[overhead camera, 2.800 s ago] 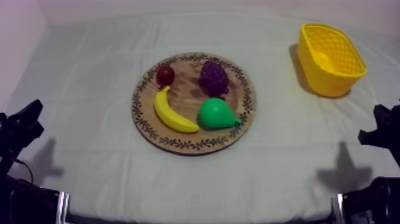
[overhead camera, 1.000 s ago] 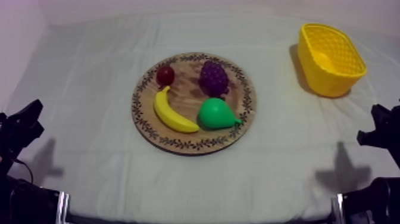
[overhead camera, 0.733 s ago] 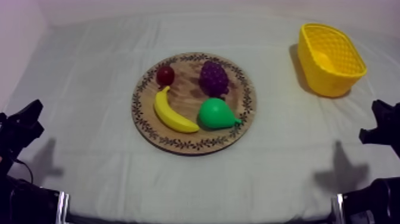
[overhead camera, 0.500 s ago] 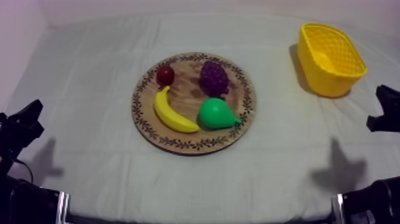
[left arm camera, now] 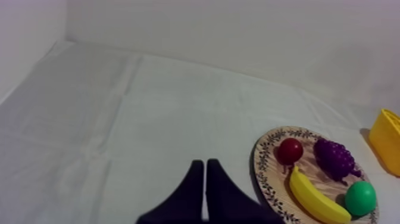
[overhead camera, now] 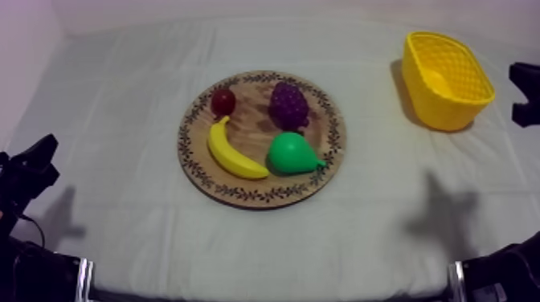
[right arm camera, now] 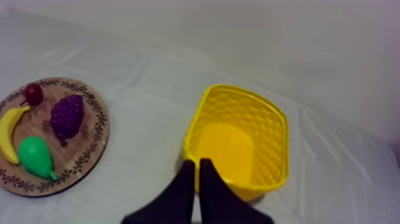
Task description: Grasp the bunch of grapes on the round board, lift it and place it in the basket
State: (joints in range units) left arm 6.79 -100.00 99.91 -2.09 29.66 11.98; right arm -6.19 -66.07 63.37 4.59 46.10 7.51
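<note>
The purple bunch of grapes (overhead camera: 288,104) lies on the far part of the round wooden board (overhead camera: 255,124), mid-table. The yellow basket (overhead camera: 447,79) stands at the far right, nothing visible inside it. My right gripper (right arm camera: 197,170) is shut on nothing, its fingers a narrow wedge hanging over the basket's (right arm camera: 280,149) near rim, with the grapes (right arm camera: 66,117) well off to one side. In the top view that arm (overhead camera: 526,92) is at the right edge beside the basket. My left gripper (left arm camera: 205,173) is shut and empty, low at the left, short of the board (left arm camera: 266,179).
On the board with the grapes are a small red fruit (overhead camera: 223,101), a banana (overhead camera: 231,151) and a green pear (overhead camera: 292,153). Open cloth surrounds the board. The right arm's shadow (overhead camera: 438,217) falls on the cloth at the front right.
My right arm has lifted from low at the right edge and gone toward the far side, now level with the basket. Its shadow slid left. Left arm and fruit are unmoved.
</note>
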